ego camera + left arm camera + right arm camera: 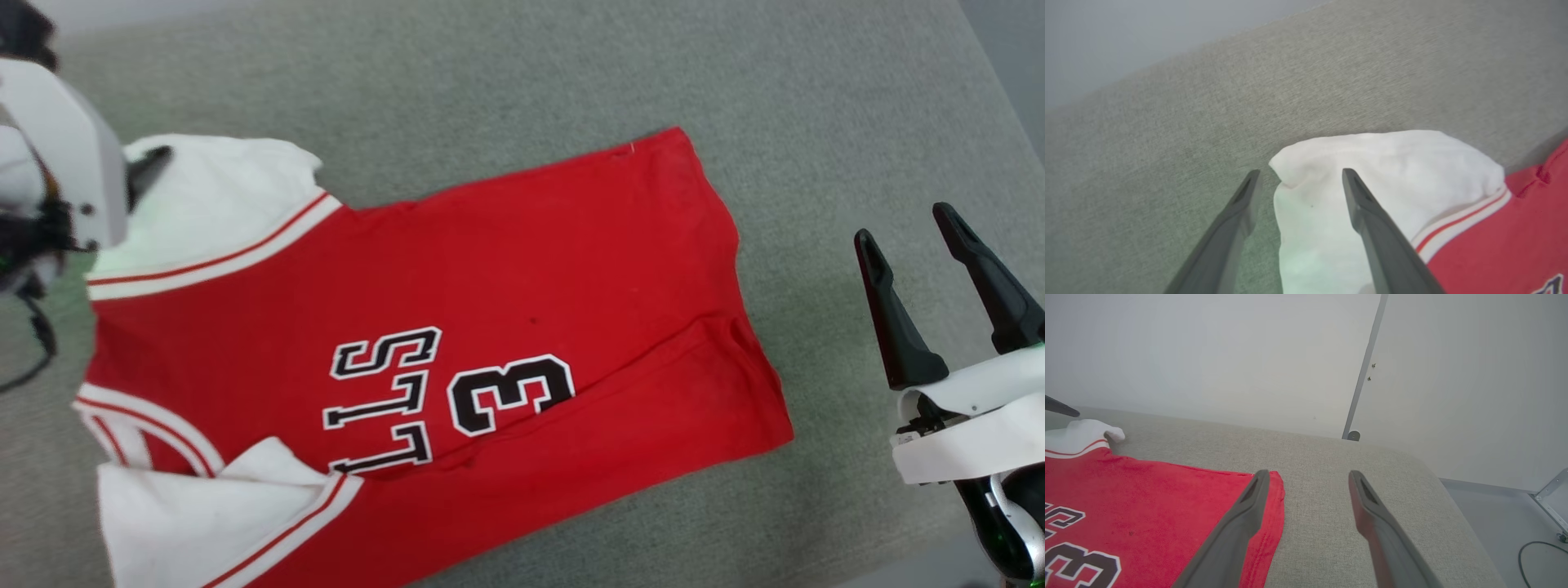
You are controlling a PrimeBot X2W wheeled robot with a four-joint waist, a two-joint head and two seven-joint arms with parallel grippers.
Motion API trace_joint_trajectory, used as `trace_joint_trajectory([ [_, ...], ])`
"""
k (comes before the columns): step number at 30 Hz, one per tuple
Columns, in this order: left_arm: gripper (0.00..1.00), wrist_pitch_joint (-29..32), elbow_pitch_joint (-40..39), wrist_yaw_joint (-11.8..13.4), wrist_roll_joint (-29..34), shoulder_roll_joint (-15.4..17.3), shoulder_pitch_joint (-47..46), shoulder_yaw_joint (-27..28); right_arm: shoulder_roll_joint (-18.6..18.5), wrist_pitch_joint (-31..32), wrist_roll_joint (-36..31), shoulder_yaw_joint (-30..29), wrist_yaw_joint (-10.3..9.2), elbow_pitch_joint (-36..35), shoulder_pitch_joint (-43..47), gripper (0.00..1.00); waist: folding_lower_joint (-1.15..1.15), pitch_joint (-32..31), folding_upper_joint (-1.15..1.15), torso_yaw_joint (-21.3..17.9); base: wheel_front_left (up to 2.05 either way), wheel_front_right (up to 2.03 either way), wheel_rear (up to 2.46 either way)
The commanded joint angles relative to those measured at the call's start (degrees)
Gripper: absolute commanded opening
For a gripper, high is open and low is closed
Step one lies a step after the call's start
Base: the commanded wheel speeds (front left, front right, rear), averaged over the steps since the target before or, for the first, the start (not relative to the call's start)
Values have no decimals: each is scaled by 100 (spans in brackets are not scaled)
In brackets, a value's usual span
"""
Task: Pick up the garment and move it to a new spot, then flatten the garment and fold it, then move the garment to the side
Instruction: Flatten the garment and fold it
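One big grey pad (490, 73) has one red shirt (490, 269) lying flat across it, and both grippers are open and hold nothing: the left gripper (1298, 177) over the far white sleeve (1392, 163), the right gripper (906, 229) off to the shirt's right.

You have one garment (490, 269) with two white sleeves (220, 204), one lying between the left gripper's (1298, 179) fingertips, and a single numeral 3 (510, 392) showing. You count two grippers, the right gripper (906, 224) just beside the garment, each with two dark fingers (894, 327). One grey padded surface (490, 82) lies under both, and one black cable (1541, 542) sits off to the right of the right gripper's fingers.
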Motion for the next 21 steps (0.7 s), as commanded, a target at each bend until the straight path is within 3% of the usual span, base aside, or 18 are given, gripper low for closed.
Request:
trace_joint_trajectory([
  [1,100,114,209,-16,-19,27,-130,-1,21,-57,26,7,-6,-2,-57,100,0,314,0,-265,0,0,0],
  [5,100,409,672,23,123,14,-339,-117,41,-87,57,38,-6,20,-84,100,0,446,0,-318,0,0,0],
  [13,100,941,1412,149,-86,-400,-342,-249,10,1,79,27,-6,14,-180,100,0,520,0,-252,0,0,0],
  [14,89,1028,1471,140,-135,-466,-329,-257,2,20,89,34,-6,18,-181,100,0,518,0,-241,0,0,0],
  [15,39,1101,1525,138,-178,-526,-315,-262,-7,48,106,46,-6,22,-190,100,0,517,0,-230,0,0,0],
  [16,0,1137,1558,123,-203,-574,-309,-268,-13,58,115,46,-6,24,-205,100,0,512,0,-219,0,0,0],
  [21,0,1017,1581,48,-225,-665,-418,-237,-48,194,227,76,-6,29,-232,100,0,491,0,-147,0,0,0],
])
